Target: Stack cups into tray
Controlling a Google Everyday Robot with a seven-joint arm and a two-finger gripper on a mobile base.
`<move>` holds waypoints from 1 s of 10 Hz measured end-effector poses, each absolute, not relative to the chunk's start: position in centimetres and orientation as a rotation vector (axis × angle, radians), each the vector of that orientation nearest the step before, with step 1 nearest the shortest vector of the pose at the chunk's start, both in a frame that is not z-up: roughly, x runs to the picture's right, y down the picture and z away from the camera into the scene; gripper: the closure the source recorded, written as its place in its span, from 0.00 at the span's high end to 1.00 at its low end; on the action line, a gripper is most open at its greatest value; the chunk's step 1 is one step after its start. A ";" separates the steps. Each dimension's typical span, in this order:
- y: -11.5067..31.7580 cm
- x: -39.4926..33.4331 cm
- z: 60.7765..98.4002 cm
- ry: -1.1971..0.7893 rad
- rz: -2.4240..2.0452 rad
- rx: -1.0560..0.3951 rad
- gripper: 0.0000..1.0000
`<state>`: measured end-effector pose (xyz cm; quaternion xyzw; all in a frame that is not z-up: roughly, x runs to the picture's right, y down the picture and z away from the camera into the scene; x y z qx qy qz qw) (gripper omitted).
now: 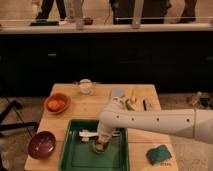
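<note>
The deep-green tray (75, 155) lies at the front middle of the wooden table. My gripper (101, 143) hangs down from the white arm into the tray, right at a small dark olive cup (100, 147) that stands on the tray floor. The gripper covers most of that cup. A small pale cup (86, 86) stands at the far edge of the table, apart from the tray. White cutlery (86, 134) lies in the tray just left of the gripper.
An orange bowl (57, 103) sits left of the tray and a maroon bowl (41, 144) at the front left corner. A green sponge (159, 154) lies front right. Small items (131, 98), one yellow, lie at the back right. A dark counter stands behind.
</note>
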<state>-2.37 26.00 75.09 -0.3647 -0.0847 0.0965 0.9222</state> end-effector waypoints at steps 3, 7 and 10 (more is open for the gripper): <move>26.1 -2.4 75.0 -0.175 0.197 -0.747 0.44; 26.1 -2.3 75.0 -0.174 0.200 -0.746 0.53; 26.2 -2.3 75.1 -0.176 0.201 -0.745 0.53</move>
